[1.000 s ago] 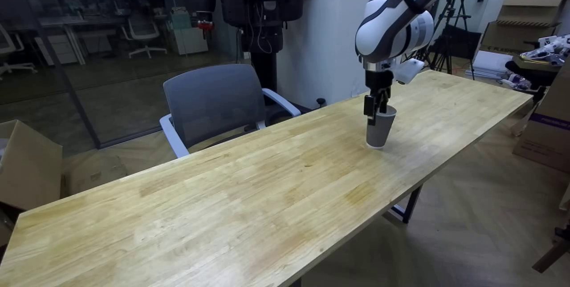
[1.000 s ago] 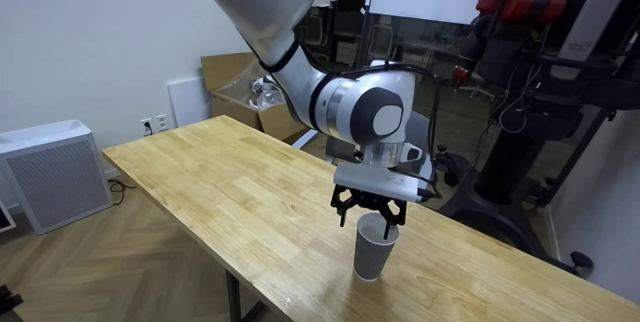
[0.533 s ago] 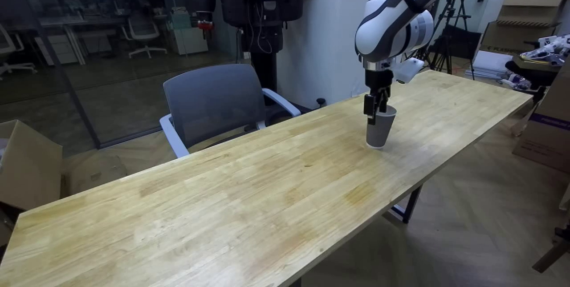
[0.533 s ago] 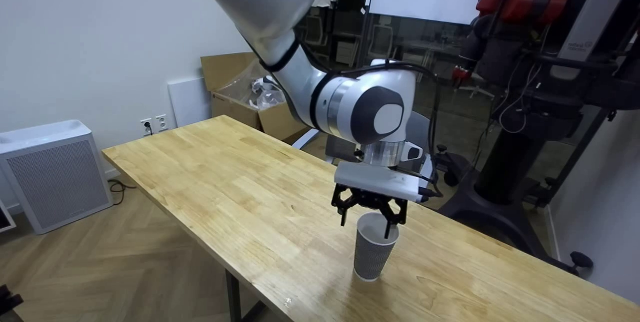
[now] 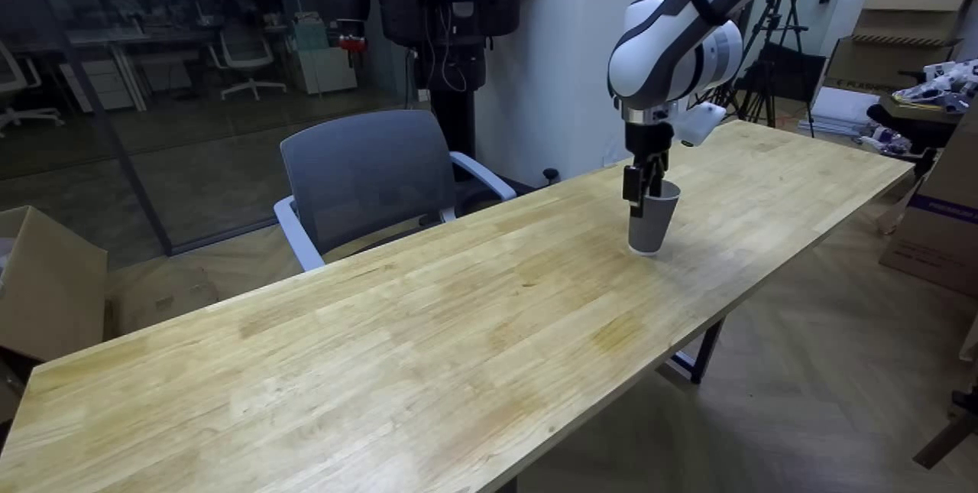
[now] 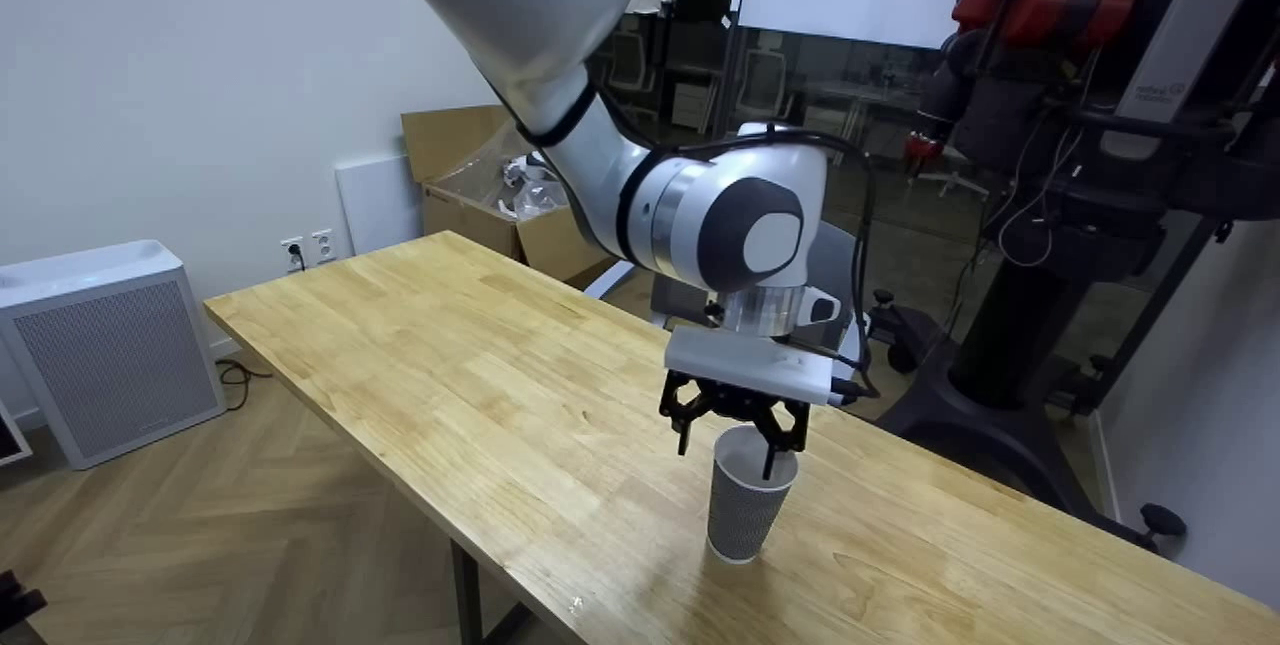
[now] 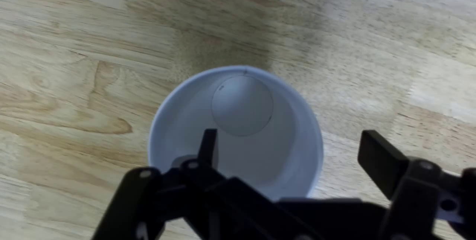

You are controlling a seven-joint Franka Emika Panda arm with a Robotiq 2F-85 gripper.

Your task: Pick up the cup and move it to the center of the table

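Slight leftward shift of the pincer (image 6: 726, 462) in an exterior view since a moment ago; cup (image 6: 748, 502) unmoved. Cup upright on the surface (image 6: 450, 345), long axis vertical, mouth under the pincer's right side as seen there. Fingers (image 6: 769, 463) spread, gripping nothing: right one looks dipped into the mouth, left one outside, left rim between them. Whether either touches, can't tell. Closing now would likely pinch the cup's left wall.

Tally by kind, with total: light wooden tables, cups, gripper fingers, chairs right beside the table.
Light wooden table: 1
Cup: 1
Gripper fingers: 2 (one inside the cup, one outside)
Chair beside the table: 1
Total: 5
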